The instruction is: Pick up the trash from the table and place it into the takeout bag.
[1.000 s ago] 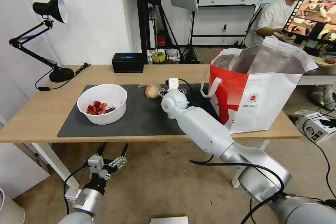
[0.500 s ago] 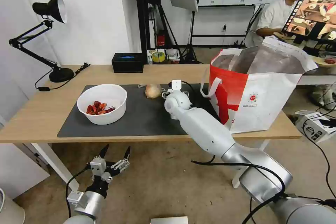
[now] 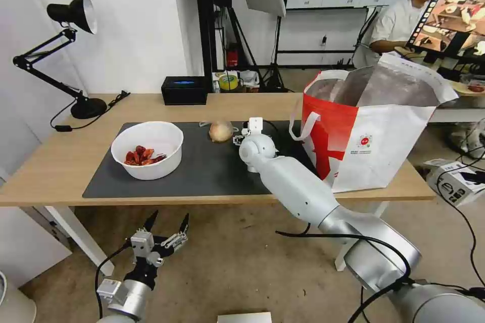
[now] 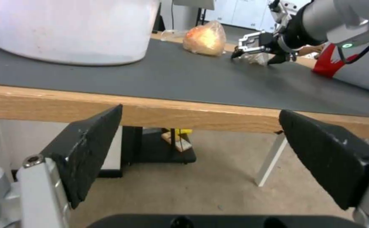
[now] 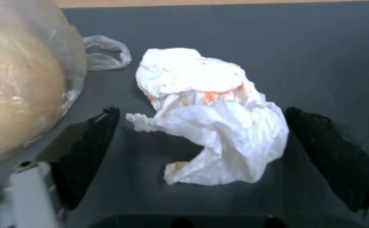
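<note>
Trash pickup, nearest end first: left gripper (image 3: 168, 218) parked low in front of the table (image 3: 50, 171), below its front edge, fingers spread wide, nothing between them. Has sunk a touch over the last second, otherwise idle.

Up onto the dark mat (image 3: 202, 171) now. White bowl (image 3: 147, 149) on the robot's left side of it, red shells in the bottom, untouched.

Farther back, the action: right gripper (image 5: 201, 114) has slid off the flank of the wrapped ball (image 3: 221, 131) towards the takeout bag (image 3: 374, 136) and now sits low over the crumpled tissue (image 5: 209, 126). Pads apart, one either side of the wad, not yet touching it. Looks like the pre-grasp for the tissue, so a close and lift probably all that is left before the carry.

Tissue bunched up on the mat, stained orange, loose and floppy; likely to squash and trail an end when pinched. Ball just beside the near finger, its clear wrap spilling a loose tail towards the tissue. Worth watching: could get nudged or caught as the fingers close.

Bag upright at the robot's right end of the table, mouth open, foil lining showing, strap handle drooping on the near side. High rim, so a proper lift needed to clear it.

At the far edge, black box (image 3: 185, 90) with blue top and desk lamp (image 3: 70, 15), well clear of the work.
</note>
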Available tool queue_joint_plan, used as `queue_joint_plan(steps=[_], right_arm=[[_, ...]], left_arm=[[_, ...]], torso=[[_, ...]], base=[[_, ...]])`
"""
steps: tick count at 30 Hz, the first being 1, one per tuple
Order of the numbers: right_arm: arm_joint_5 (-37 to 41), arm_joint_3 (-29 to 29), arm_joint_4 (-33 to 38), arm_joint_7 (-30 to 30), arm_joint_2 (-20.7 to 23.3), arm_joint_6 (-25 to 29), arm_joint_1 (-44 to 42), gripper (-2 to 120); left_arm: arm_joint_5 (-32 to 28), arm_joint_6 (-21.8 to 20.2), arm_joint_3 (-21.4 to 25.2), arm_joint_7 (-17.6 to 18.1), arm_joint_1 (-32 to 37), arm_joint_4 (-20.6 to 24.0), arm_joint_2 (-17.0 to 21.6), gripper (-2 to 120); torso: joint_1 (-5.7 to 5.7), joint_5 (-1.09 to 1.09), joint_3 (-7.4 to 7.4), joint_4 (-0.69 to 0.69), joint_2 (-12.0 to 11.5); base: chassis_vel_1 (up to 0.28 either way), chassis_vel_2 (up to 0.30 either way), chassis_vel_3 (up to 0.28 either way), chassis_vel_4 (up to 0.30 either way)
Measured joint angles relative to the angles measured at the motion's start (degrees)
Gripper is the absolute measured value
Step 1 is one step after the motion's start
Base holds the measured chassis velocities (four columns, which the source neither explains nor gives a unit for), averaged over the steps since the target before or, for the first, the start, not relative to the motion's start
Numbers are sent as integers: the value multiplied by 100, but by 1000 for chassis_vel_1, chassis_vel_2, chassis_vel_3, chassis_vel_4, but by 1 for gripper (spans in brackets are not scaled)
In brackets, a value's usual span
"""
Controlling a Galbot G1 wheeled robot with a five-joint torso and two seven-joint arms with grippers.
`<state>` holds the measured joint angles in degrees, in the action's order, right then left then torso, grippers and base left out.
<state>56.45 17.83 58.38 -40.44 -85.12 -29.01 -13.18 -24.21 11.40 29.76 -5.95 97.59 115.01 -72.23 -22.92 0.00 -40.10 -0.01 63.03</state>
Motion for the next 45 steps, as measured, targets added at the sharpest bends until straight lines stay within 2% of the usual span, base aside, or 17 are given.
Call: queue_joint_plan(steps=[5, 7, 8, 9, 13, 16, 17, 19, 20, 23, 24, 26, 31, 37, 38, 41, 45], right_arm=[[-112, -54, -140, 208, -25, 65, 21, 76], [-126, -59, -159, 241, -24, 76, 24, 73], [-132, -67, -170, 265, -16, 86, 25, 65], [-132, -67, -170, 265, -16, 86, 25, 65], [-131, -72, -164, 282, 8, 89, 16, 51], [-118, -70, -149, 314, 32, 90, 8, 37], [-118, -70, -149, 314, 32, 90, 8, 37], [-92, -64, -122, 341, 55, 90, 4, 25], [-92, -64, -122, 341, 55, 90, 4, 25], [-46, -28, 52, 406, 156, 108, -22, 10], [-46, -28, 52, 406, 156, 108, -22, 10], [-38, 36, 279, 463, 292, 155, -60, 1], [-16, 121, 933, 525, 630, 223, -186, 0], [132, 154, 2629, 537, 1434, 285, -505, 0], [132, 154, 2629, 537, 1434, 285, -505, 0], [105, 31, 3610, 544, 1858, 395, -662, 0], [-147, -106, 4212, 547, 2181, 581, -729, 0]], left_arm=[[4, 7, -17, 0, -3, -3, 1, 100], [5, 7, -21, 0, -4, -4, 4, 100], [5, 8, -29, 0, -10, -8, 8, 100], [5, 8, -29, 0, -10, -8, 8, 100], [7, 8, -61, 0, -28, -13, 15, 100], [11, 9, -101, 4, -51, -13, 29, 100], [11, 9, -101, 4, -51, -13, 29, 100], [14, 9, -115, 7, -60, -14, 34, 100], [14, 9, -115, 7, -60, -14, 34, 100], [18, 9, -118, 10, -48, -7, 41, 100], [18, 9, -118, 10, -48, -7, 41, 100], [27, 8, -114, 12, -27, 11, 47, 100], [33, 8, -108, 20, -5, 45, 49, 100], [68, 0, -124, 28, 19, 78, 38, 100], [68, 0, -124, 28, 19, 78, 38, 100], [129, -2, -160, 31, 48, 91, 5, 100], [152, -8, -171, 34, 97, 120, 14, 100]], torso=[[1, 0, 1, 1, 0], [1, 0, 1, 1, 1], [1, 0, 1, 1, 0], [1, 0, 1, 1, 0], [1, 0, 1, 1, 1], [0, 1, 1, 2, 0], [0, 1, 1, 2, 0], [0, 1, 0, 2, 0], [0, 1, 0, 2, 0], [0, 1, -2, 3, -1], [0, 1, -2, 3, -1], [-1, 1, -3, 1, -2], [-1, 1, -2, 1, -2], [0, 1, -1, 0, -2], [0, 1, -1, 0, -2], [-1, 1, -1, 1, -2], [0, 2, 0, 1, -1]], base=[[0, 0, 0, 0], [0, 0, 0, 0], [0, 0, 0, 0], [0, 0, 0, 0], [0, 0, 0, 0], [0, 0, 0, 0], [0, 0, 0, 0], [0, 0, 0, 0], [0, 0, 0, 0], [0, 0, 0, 0], [0, 0, 0, 0], [0, 0, 0, 0], [0, 0, 0, 0], [0, 0, 0, 0], [0, 0, 0, 0], [0, 0, 0, 0], [0, 0, 0, 0]])
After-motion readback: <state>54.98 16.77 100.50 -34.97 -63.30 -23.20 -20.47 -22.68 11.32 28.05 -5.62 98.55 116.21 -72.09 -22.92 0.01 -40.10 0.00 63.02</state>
